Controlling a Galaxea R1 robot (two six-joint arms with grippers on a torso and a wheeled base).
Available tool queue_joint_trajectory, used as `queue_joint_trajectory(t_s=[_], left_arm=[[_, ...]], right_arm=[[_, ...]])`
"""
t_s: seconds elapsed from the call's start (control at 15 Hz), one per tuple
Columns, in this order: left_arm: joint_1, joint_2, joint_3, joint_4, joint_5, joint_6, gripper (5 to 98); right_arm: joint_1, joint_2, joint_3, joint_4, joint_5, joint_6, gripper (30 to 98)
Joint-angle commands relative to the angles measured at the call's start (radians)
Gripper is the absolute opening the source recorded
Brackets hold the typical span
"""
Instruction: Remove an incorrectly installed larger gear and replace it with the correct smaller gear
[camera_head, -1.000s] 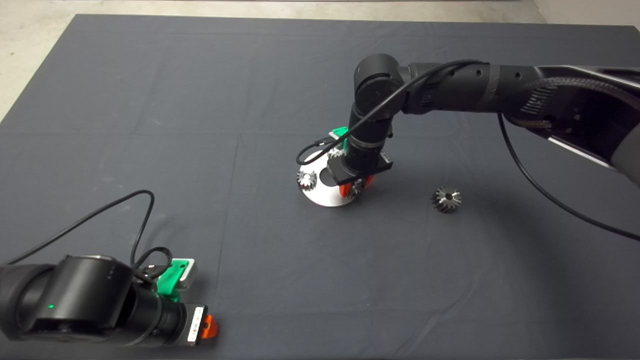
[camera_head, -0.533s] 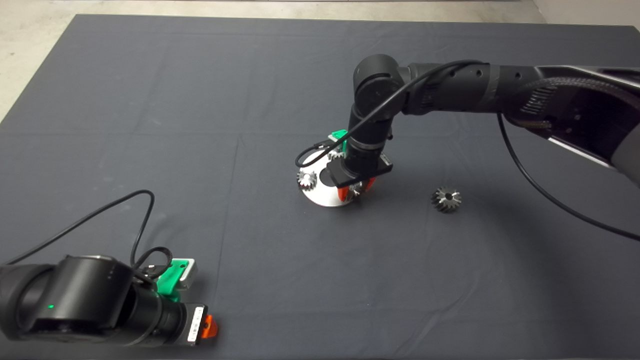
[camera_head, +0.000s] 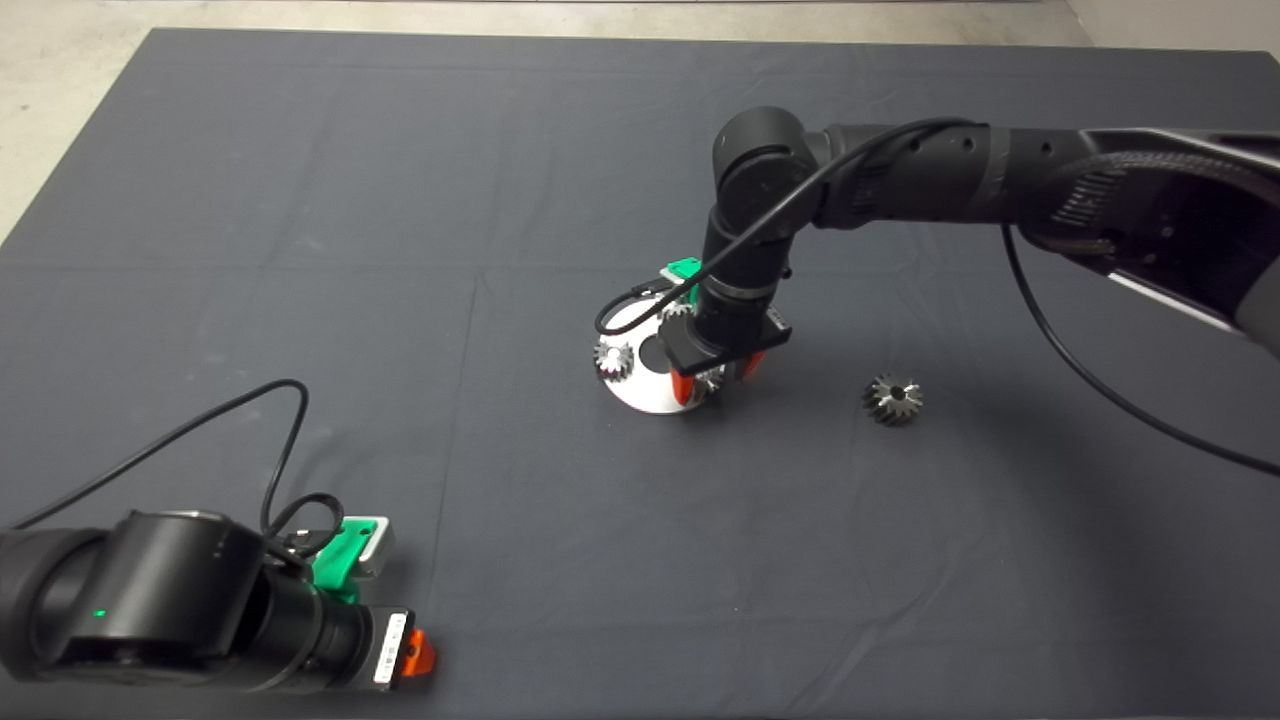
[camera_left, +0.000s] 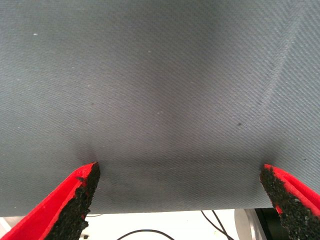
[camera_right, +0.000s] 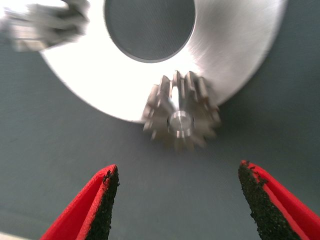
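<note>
A round silver plate (camera_head: 643, 397) lies mid-mat with small silver gears on it. My right gripper (camera_head: 714, 380) hovers over its near-right edge, open. In the right wrist view the gripper (camera_right: 176, 171) has its fingers (camera_right: 105, 192) wide apart and clear of a smaller gear (camera_right: 180, 120). That gear sits on a pin at the rim of the plate (camera_right: 235, 65). The larger gear (camera_head: 892, 399), dark grey, lies alone on the mat to the right of the plate. My left gripper (camera_head: 420, 653) is parked at the lower left and open, as the left wrist view (camera_left: 180, 172) shows.
Two more small silver gears (camera_head: 614, 360) (camera_head: 678, 310) sit on the plate's left and far sides; one is blurred in the right wrist view (camera_right: 45, 22). The plate has a round centre hole (camera_right: 149, 27). A black cable loops from the right wrist over the plate.
The right wrist has shifted slightly to the right and its fingers stand a little wider apart. The smaller gear stays on the plate. The left arm has not moved.
</note>
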Motion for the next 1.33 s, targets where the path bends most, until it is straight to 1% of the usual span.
queue_joint_trajectory(t_s=[0.0,0.07,0.13,0.2,0.27,0.33,0.4,0.47,0.53,0.6,0.67,0.73,0.8,0.87,1.07,1.13,1.27], left_arm=[[-0.128,-0.09,0.089,-0.01,0.053,0.006,83.9],[-0.197,-0.127,0.119,-0.069,0.053,0.011,83.9],[-0.24,-0.147,0.129,-0.121,0.053,0.022,83.9],[-0.282,-0.162,0.153,-0.162,0.054,0.039,83.9],[-0.317,-0.176,0.176,-0.184,0.054,0.043,83.9],[-0.344,-0.185,0.181,-0.198,0.063,0.045,83.9],[-0.386,-0.19,0.186,-0.22,0.073,0.053,83.9],[-0.434,-0.191,0.19,-0.248,0.074,0.062,83.9],[-0.489,-0.191,0.201,-0.283,0.076,0.068,83.9],[-0.556,-0.194,0.221,-0.324,0.079,0.069,83.9],[-0.61,-0.196,0.225,-0.359,0.08,0.069,83.9],[-0.658,-0.198,0.226,-0.394,0.081,0.071,83.9],[-0.686,-0.199,0.228,-0.414,0.082,0.077,83.9],[-0.699,-0.199,0.229,-0.42,0.083,0.092,83.9],[-0.706,-0.19,0.229,-0.422,0.075,0.097,83.9],[-0.714,-0.181,0.228,-0.422,0.073,0.095,83.9],[-0.716,-0.175,0.228,-0.424,0.073,0.094,83.9]], right_arm=[[0.224,-0.067,0.309,0.036,-0.1,0.184,64.1],[0.261,-0.096,0.378,0.036,-0.1,0.235,67.1],[0.294,-0.119,0.437,0.036,-0.102,0.273,67.3],[0.334,-0.155,0.502,0.036,-0.1,0.313,71.7],[0.358,-0.194,0.55,0.039,-0.102,0.342,73.8],[0.362,-0.224,0.583,0.04,-0.102,0.357,73.8],[0.362,-0.259,0.621,0.041,-0.102,0.376,73.8],[0.362,-0.293,0.659,0.04,-0.102,0.398,73.8],[0.362,-0.324,0.697,0.039,-0.102,0.416,73.8],[0.363,-0.355,0.733,0.037,-0.104,0.43,73.8],[0.366,-0.382,0.771,0.036,-0.102,0.446,73.8],[0.383,-0.402,0.816,0.034,-0.102,0.466,73.8],[0.399,-0.402,0.839,0.034,-0.1,0.472,73.8],[0.401,-0.405,0.86,0.031,-0.099,0.48,73.8],[0.401,-0.411,0.93,0.03,-0.099,0.539,73.8],[0.401,-0.411,0.935,0.03,-0.099,0.547,73.8],[0.41,-0.415,0.933,0.029,-0.099,0.548,73.8]])
